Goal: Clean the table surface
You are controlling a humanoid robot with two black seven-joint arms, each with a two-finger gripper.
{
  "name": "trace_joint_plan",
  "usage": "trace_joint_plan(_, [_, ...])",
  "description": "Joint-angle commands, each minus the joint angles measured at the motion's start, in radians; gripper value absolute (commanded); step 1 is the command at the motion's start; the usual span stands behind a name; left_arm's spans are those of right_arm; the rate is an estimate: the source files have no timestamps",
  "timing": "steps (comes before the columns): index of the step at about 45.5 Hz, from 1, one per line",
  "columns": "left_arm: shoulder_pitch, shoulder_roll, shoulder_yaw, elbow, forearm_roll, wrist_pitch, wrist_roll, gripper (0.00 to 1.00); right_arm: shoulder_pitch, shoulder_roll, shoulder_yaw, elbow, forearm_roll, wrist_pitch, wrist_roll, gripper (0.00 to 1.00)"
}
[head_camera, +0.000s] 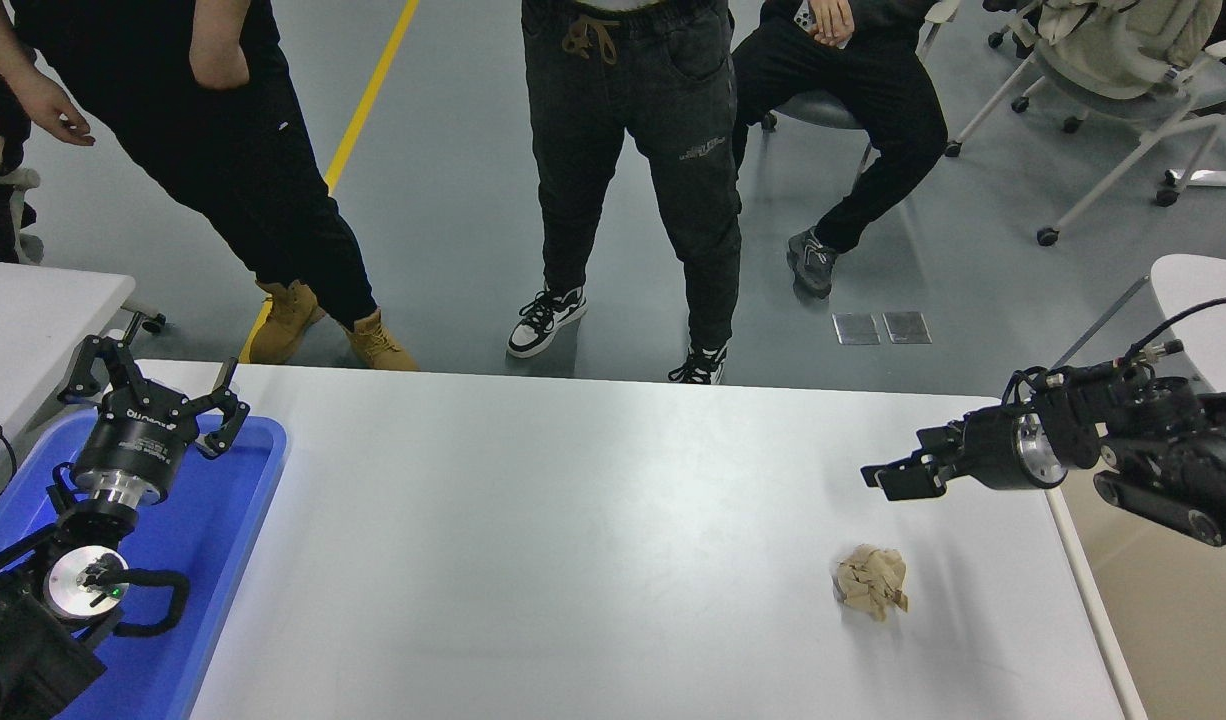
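The large, smooth, glossy white rectangular tabletop (573, 540) fills the lower part of the view, its sheen catching soft light near the middle. Toward its near right lies a crumpled ball of tan paper (871, 582), creased and irregular, resting on the surface with a faint shadow under it. At the near left, a blue plastic tray (223, 520) with a raised, rounded rim sits at the table's left edge; the left arm is parked over it, and its black left gripper (153, 395) points away from the camera with the fingers spread wide and nothing between them. From the right edge comes the right arm, black with a silver metal ring at the wrist; its black right gripper (888, 478) hangs over the table's right part, beyond the paper ball and apart from it, pointing left. Its fingers are parted, with nothing between them. Left of the tray shows a smaller white tabletop (33, 320). Beyond the far edge is a grey matte floor (453, 200) with a yellow line (358, 115), where two people stand and a third sits, seen from the waist down, and white wheeled chairs (1113, 80) stand at the far right.
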Motion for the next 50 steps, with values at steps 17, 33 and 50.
trace_joint_plan(17, [0.0,0.0,0.0,0.0,0.0,0.0,0.0,1.0,-0.045,0.068,-0.084,0.0,-0.043,-0.005,0.041,0.98])
trace_joint_plan(33, [0.0,0.0,0.0,0.0,0.0,0.0,0.0,1.0,-0.142,0.103,-0.042,-0.072,-0.029,-0.034,0.038,0.98])
trace_joint_plan(50, [0.0,0.0,0.0,0.0,0.0,0.0,0.0,1.0,-0.275,0.151,0.033,-0.247,0.007,-0.11,0.039,0.9])
